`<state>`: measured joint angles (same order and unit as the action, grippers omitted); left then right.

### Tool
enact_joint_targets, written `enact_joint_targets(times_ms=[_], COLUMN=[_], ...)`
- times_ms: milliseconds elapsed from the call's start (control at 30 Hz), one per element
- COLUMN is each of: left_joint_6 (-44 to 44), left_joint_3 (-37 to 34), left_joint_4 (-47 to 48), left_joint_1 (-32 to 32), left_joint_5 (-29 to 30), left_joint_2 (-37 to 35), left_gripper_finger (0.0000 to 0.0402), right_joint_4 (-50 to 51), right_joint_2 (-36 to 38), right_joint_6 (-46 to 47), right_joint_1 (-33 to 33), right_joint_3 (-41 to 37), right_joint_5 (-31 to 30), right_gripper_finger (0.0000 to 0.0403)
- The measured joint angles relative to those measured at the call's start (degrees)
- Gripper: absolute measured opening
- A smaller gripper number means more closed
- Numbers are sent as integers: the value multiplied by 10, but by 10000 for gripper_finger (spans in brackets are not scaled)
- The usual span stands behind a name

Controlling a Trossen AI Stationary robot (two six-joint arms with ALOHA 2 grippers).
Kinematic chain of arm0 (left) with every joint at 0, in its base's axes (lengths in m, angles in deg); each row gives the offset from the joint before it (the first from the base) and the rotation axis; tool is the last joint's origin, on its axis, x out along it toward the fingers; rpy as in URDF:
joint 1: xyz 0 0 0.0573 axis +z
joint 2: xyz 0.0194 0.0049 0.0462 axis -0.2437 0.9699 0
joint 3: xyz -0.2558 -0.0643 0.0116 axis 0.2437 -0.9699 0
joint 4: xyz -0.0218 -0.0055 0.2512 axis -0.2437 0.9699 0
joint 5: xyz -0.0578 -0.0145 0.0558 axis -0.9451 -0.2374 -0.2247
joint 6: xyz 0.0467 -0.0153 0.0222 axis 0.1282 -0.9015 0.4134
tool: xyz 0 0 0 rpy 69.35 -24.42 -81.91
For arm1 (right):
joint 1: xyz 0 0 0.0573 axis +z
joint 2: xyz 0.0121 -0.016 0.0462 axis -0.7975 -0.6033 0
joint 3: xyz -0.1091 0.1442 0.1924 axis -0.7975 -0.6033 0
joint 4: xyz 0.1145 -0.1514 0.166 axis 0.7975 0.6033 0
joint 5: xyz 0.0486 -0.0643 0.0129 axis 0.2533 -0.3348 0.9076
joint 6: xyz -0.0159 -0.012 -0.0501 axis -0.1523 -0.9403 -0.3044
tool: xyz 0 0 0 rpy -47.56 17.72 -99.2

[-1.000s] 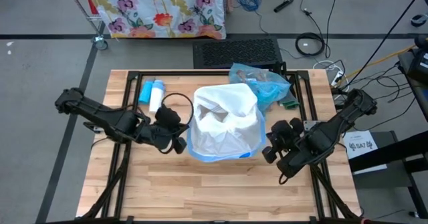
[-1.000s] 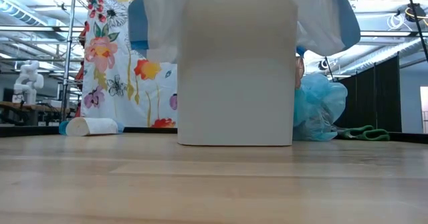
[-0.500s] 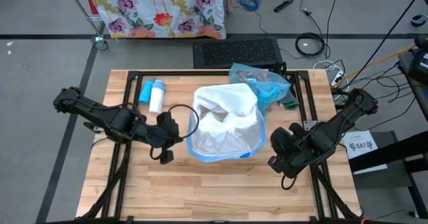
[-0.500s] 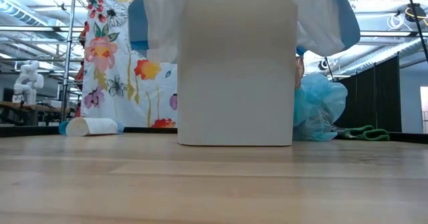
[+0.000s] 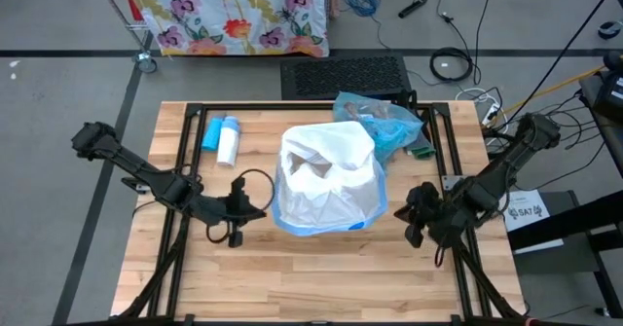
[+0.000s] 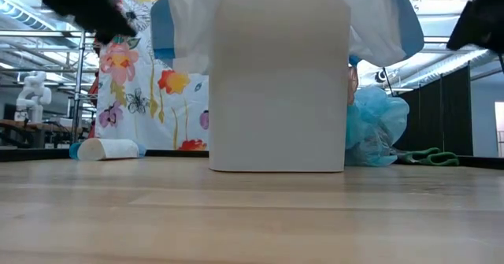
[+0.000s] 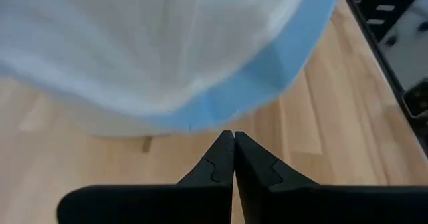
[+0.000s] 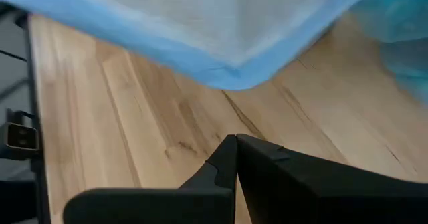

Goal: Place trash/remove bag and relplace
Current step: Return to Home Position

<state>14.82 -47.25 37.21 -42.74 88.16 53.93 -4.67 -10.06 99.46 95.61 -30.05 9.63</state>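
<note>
Plainly left gripper (image 7: 228, 138), right gripper (image 8: 236, 141): jaws touching, empty.

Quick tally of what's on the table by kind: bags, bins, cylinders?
Bags: 2, a white bag in the bin and a light-blue bag beside it
Bins: 1, the white bin
Cylinders: 2, a blue one and a white one with a blue end
Total: 5

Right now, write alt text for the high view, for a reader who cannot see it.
A white bag with a blue hem drapes over the bin at mid-table. The left gripper and right gripper hang shut and empty on either side, apart from it. A bulging light-blue bag lies by the far edge, a blue cylinder and a white one with a blue end to its left.
</note>
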Motion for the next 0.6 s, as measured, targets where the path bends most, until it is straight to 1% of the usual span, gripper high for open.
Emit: enact_joint_targets(times_ms=[167, 233, 333, 467, 500, 600], left_joint_6=[2, 28, 69, 72, 76, 134], left_joint_3=[-131, -176, -247, -348, -362, -361], left_joint_4=[-136, -203, -304, -441, -460, -466], left_joint_1=[18, 29, 54, 102, 117, 173], left_joint_5=[-6, -19, -59, -137, -154, -213], left_joint_2=[-70, -99, -145, -184, -187, -191], left_gripper_finger=[8, 8, 8, 8, 8, 8], right_joint_4=[-111, -162, -227, -310, -333, -394], right_joint_2=[126, 172, 227, 290, 304, 347], right_joint_6=[-65, -108, -193, -267, -280, -314], right_joint_1=[-30, -44, -69, -114, -124, -159], right_joint_3=[-118, -158, -212, -290, -308, -360], right_joint_5=[3, 5, 6, 12, 17, 67], right_gripper_finger=[0, 0, 0, 0, 0, 0])
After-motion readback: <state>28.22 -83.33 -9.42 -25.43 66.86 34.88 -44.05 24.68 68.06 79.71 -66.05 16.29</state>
